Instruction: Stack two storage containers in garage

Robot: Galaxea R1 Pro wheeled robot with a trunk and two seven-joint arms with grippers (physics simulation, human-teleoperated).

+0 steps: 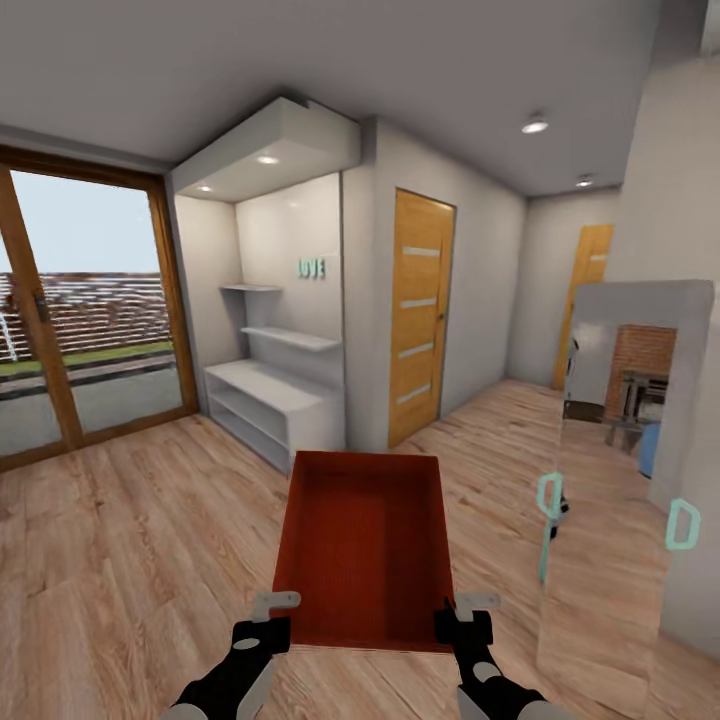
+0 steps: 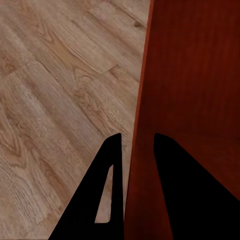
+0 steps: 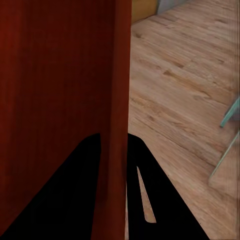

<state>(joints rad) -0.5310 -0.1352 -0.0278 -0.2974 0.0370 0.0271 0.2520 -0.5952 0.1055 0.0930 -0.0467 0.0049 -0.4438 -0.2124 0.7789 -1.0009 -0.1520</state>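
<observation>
- closest in, the left end effector (image 1: 276, 612) and the right end effector (image 1: 466, 615) reach forward from the robot, one at each near corner of an orange-red storage container (image 1: 365, 545).
- the left end effector is clamped on the container's left wall: at the left wrist one dark finger (image 2: 107, 195) sits outside the wall and the other inside it, the orange-red wall (image 2: 142, 140) running between them.
- the right end effector grips the right wall the same way, its fingers (image 3: 145, 200) straddling the wall's edge (image 3: 120, 100) in the right wrist view.
- the container is held up over the light wood-plank floor (image 1: 140, 540), open side up and tipped a little toward the robot, so its bare inside shows.
- this is the living room: a wood-framed glass door (image 1: 85, 310) stands at the left, looking out on a yard.
- straight ahead is a white alcove with shelves (image 1: 275, 380) and small teal letters (image 1: 311, 268) on its back wall.
- beside the alcove is a closed wooden door (image 1: 420, 315); a second wooden door (image 1: 588, 290) stands farther down the passage.
- at the right a tall leaning panel, probably a mirror (image 1: 625, 480), shows red brick (image 1: 642, 352), with pale teal handle-like shapes (image 1: 683, 524) near it.
</observation>
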